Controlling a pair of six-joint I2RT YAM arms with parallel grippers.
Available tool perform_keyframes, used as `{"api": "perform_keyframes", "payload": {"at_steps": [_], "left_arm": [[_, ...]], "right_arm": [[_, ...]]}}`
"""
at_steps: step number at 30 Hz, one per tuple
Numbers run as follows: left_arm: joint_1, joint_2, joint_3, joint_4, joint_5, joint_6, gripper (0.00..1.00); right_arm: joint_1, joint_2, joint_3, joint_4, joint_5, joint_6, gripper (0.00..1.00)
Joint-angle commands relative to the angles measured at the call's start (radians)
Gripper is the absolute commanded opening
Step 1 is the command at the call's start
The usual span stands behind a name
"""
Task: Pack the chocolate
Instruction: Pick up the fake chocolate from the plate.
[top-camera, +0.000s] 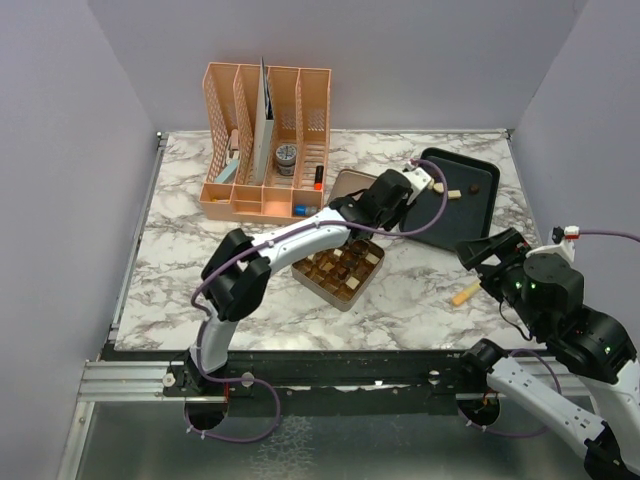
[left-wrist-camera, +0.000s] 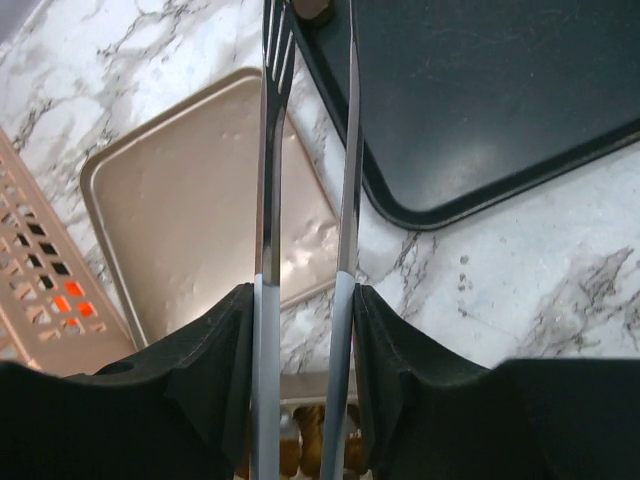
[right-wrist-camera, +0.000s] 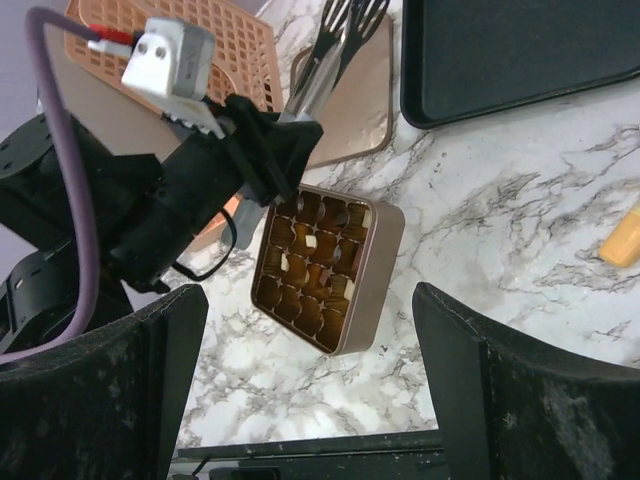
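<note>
arms (top-camera: 300, 235): white links, black joints | cables (top-camera: 610, 235): purple | right arm (top-camera: 560, 290): green lights (top-camera: 530, 286)

Polished metal tongs (left-wrist-camera: 270, 200), matt black tray (left-wrist-camera: 500, 100) (plastic, seemingly), satin gold lid (left-wrist-camera: 190, 230).

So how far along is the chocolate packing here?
Done: the gold tin already holds many chocolates. In hand: the left gripper grips tongs reaching over the black tray. Left: a few pieces sit on that tray, and the lid lies off beside the tin. The right gripper hangs open, empty.
</note>
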Motion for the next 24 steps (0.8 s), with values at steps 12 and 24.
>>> {"api": "perform_keyframes", "payload": {"at_steps": [12,24], "left_arm": [[-0.017,0.252,0.219,0.127,-0.017,0.089,0.45],[-0.017,0.352,0.317,0.081,-0.084,0.096,0.45]], "right_arm": [[-0.002,-0.043,0.049,-0.076,0.045,0.016,0.88],[-0.003,-0.044,0.059,-0.091,0.045,0.032,0.88]]}}
